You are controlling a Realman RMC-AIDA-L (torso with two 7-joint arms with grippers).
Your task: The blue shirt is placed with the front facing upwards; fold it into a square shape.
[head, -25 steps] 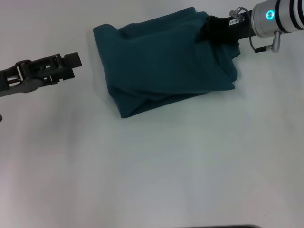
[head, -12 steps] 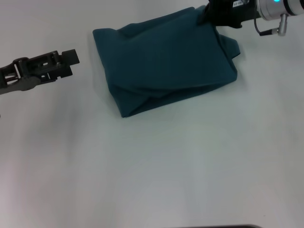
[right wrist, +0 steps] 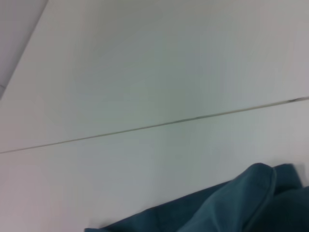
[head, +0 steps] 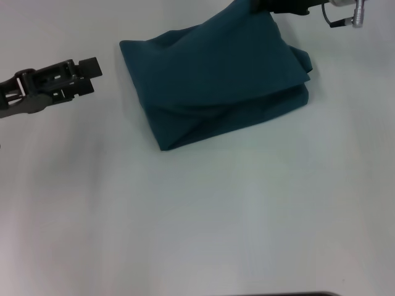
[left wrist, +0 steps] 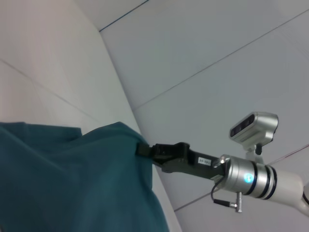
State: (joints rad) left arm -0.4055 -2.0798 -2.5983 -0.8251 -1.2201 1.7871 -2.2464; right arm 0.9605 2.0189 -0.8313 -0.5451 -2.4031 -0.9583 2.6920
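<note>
I had a plain white surface (head: pixel 203 216) under the head cam, matte, bare apart from the cloth. A thin dark strip showed at the 6 o'clock edge of that view; couldn't tell what it was. Through the L wrist cam the room behind was pale wall panels (left wrist: pixel 203 53) w/ thin dark seams running diagonally; the R wrist cam showed mostly the white surface w/ one long seam.

The blue shirt (head: pixel 216 80) lay toward 12 o'clock of the head view, slightly right of centre. It was folded into a rough, skewed quadrilateral, several layers thick, w/ layered edges visible along its 5–7 o'clock side and a small flap poking out at 3 o'clock. Colour was dark teal, no print or collar visible. Its 1 o'clock corner was lifted off the surface, cloth sloping up from the rest of the bundle.

The right hand (head: pixel 281 6) was at that raised corner, at the top edge of the head view; from the L wrist cam I saw the right hand (left wrist: pixel 145 150) clamped closed on the shirt's edge, fabric draping down from the pinch. The R wrist cam showed only a bit of teal cloth (right wrist: pixel 231 208) at the bottom of its view.

The left hand (head: pixel 89 69) hovered at 9 o'clock, well apart from the shirt, holding nothing, its fingers close together w/ a narrow gap.
</note>
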